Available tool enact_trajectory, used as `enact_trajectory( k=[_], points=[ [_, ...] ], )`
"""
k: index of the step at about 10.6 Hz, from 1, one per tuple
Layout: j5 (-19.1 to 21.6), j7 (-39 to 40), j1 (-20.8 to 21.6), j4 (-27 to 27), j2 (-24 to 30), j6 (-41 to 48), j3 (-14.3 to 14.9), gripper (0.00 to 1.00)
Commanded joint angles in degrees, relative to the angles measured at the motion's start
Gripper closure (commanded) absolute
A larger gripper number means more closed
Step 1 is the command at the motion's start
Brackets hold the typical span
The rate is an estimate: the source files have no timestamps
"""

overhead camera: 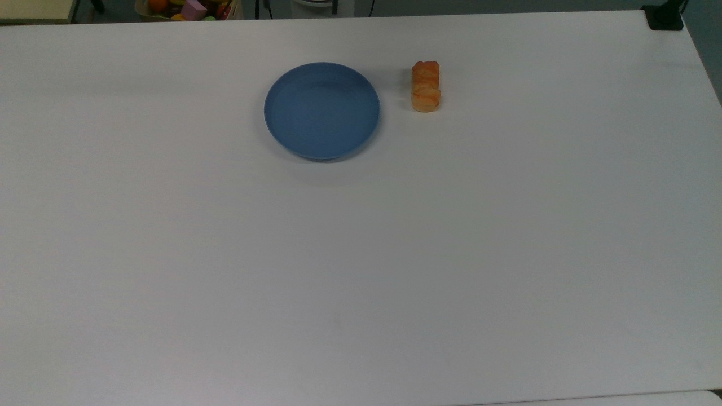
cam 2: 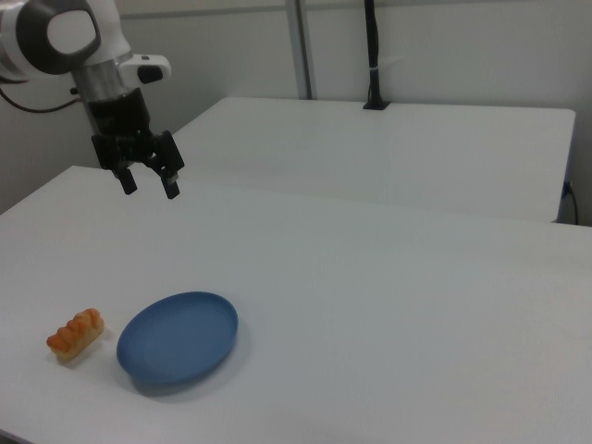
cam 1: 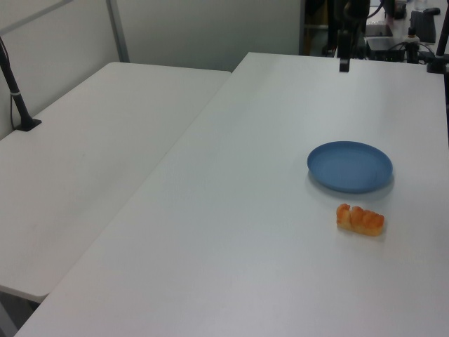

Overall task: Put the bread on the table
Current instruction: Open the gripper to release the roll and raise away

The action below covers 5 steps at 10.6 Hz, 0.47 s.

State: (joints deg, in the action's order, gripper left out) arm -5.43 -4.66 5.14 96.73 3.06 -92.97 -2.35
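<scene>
The bread [overhead camera: 426, 86], a small golden-orange segmented loaf, lies flat on the white table [overhead camera: 361, 254], just to the right of a round blue plate [overhead camera: 322, 110] in the top view. The left view shows the bread [cam 1: 360, 219] in front of the plate [cam 1: 349, 166], and the right view has the bread [cam 2: 76, 334] left of the plate [cam 2: 178, 337]. My gripper [cam 2: 148, 184] hangs high above the table's far edge in the right view, open with nothing between its fingers and well apart from the bread. A dark fingertip [cam 1: 344, 64] shows at the left view's top.
A box of colourful toys [overhead camera: 189, 8] sits beyond the table's far edge at the top view's upper left. A second white table [cam 1: 84, 154] stands alongside at the left view's left. A black post [cam 2: 372, 55] rises from the far table in the right view.
</scene>
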Motion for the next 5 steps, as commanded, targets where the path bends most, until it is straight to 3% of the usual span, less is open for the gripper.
enact_trajectory(
  k=[1,5],
  points=[
    [1.21,1.06,-1.09,0.39,1.60,2.18,0.77,0.00],
    [1.56,0.97,-1.97,0.39,1.25,2.09,1.21,0.00]
  ],
)
